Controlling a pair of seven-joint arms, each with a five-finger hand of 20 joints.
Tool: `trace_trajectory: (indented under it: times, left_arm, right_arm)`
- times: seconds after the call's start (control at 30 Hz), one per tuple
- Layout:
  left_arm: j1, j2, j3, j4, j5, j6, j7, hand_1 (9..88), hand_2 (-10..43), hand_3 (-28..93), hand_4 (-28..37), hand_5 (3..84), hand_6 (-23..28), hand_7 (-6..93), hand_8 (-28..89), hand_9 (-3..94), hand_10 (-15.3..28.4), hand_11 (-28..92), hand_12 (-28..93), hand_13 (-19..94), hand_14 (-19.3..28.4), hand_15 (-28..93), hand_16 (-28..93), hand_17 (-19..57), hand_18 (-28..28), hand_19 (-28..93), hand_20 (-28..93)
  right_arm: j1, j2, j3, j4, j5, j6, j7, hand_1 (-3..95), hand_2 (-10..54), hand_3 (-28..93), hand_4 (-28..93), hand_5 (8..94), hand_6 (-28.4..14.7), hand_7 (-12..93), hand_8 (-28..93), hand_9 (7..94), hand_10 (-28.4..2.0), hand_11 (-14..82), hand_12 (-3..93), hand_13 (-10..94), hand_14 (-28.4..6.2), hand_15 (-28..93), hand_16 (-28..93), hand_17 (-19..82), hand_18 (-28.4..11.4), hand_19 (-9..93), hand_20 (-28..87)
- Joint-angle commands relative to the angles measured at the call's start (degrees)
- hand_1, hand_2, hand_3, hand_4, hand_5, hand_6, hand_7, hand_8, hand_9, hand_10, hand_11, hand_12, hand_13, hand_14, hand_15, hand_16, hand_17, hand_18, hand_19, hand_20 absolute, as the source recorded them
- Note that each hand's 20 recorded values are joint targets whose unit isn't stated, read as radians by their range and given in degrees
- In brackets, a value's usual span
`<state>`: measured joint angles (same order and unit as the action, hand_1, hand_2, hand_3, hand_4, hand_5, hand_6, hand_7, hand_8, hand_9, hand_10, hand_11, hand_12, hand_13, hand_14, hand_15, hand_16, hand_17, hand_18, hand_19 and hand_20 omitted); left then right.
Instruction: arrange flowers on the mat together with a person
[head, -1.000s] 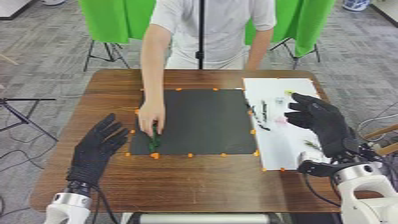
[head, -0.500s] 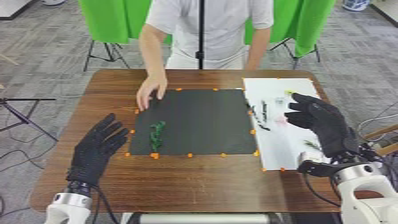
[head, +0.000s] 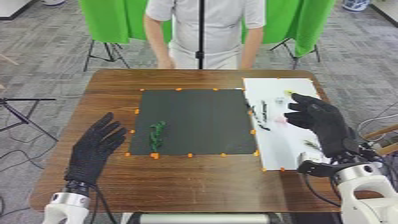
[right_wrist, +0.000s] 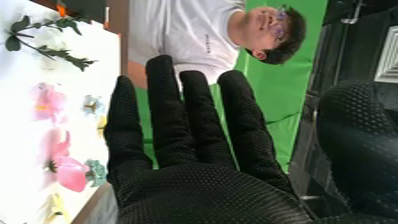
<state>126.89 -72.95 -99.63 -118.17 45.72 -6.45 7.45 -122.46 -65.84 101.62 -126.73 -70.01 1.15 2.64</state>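
"Flowers (head: 280, 120), head view: on the white sheet (head: 279, 145), our right side. Green sprig (head: 157, 136) near the mat's left edge. Why?"

"Probably a border stem; it leaves us room on the dark mat (head: 200, 110). Person's hands (head: 166, 64) hang beyond the table (head: 204, 185), off our things. Our turn, we judge."

"Our hands?"

"Left hand (head: 96, 147) beside the mat, open, holding nothing; likely parked clear of the work. Right hand (head: 324, 125) above the sheet, empty, well placed to pick."

"Right wrist view?"

"Our right fingers extended, thumb apart, nothing gripped. Pink blooms (right_wrist: 69, 172) and a leafy stem (right_wrist: 55, 49) lie apart on the sheet, presumably so we can lift one without dragging another."
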Motion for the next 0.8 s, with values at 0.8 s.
trace_trajectory:
  times: [0.8]
  left_arm:
    - [0.85,1.23,-0.51,0.29,-0.02,-0.33,0.86,26.9,1.8,71,-24.6,31.3,2.5,20.5,-10,27.1,12.1,22,18,25,14.5,30,0,-8.3,22.3,46,10]
  right_arm:
    - [-5.15,13.47,10.83,-5.67,-55.62,-19.49,31.89,30.2,-9.5,52,-28,45.2,-8.9,40,-14,42.4,-17.4,57.1,39.4,46,-13.5,76,21,21,-21.1,77,36]
